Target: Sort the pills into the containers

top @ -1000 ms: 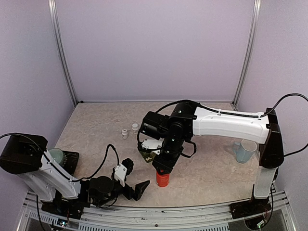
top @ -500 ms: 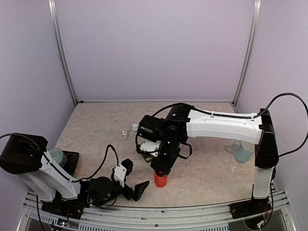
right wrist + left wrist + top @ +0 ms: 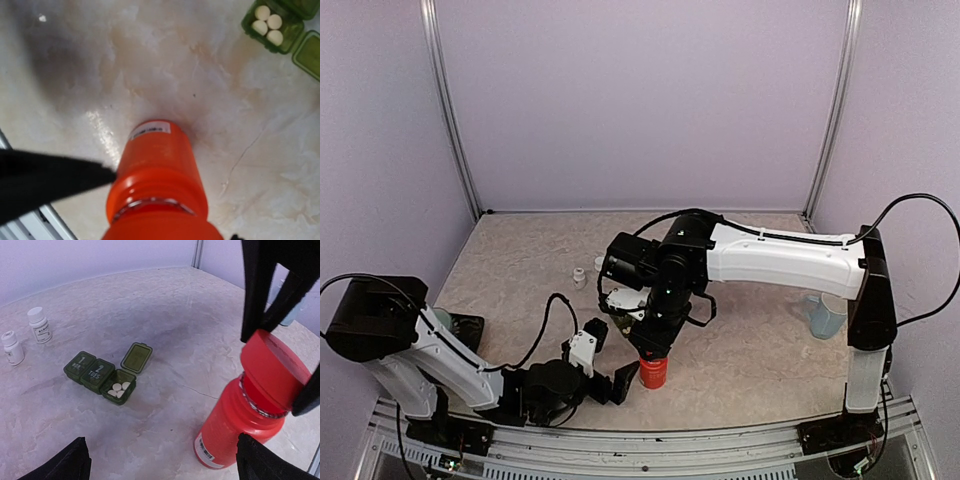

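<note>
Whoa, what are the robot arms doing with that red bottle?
The right hand is gripping the red bottle by its cap. The left hand is wide open right beside it. Nearby, the green pill box has one lid flipped open with four white pills inside; its other two compartments are shut.

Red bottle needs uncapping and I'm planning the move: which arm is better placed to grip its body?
Left. The left tool, open, sits low beside the red bottle, level with its body; the right tool is clamped on the cap from above.
</note>
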Motion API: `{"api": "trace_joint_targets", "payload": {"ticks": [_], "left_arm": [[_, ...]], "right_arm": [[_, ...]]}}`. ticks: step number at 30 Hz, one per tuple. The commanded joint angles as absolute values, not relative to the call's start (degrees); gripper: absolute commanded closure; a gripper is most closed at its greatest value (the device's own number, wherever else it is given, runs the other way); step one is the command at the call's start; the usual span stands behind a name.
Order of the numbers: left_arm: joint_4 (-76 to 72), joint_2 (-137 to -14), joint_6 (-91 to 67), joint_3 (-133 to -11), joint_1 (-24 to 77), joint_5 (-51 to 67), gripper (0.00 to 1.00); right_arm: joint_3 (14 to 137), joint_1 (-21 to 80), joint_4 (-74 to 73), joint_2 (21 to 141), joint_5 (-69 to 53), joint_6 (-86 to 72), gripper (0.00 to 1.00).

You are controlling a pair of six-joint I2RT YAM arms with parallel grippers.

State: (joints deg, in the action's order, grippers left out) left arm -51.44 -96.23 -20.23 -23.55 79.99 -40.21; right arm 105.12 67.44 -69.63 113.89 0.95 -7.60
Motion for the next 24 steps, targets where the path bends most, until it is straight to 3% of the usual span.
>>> {"api": "trace_joint_targets", "payload": {"ticks": [1, 24], "left_arm": [[-46.64, -96.82, -24.86, -24.29, 78.28, -44.33, 0.01], [-42.17, -99.85, -24.62, -28.75, 76.6, -41.06, 0.01]], "right_arm": [[106.26, 68.12, -70.23, 115.11, 1.09, -7.82, 0.54], [105.78, 68.2, -70.1, 116.11, 0.18, -7.42, 0.5]]}}
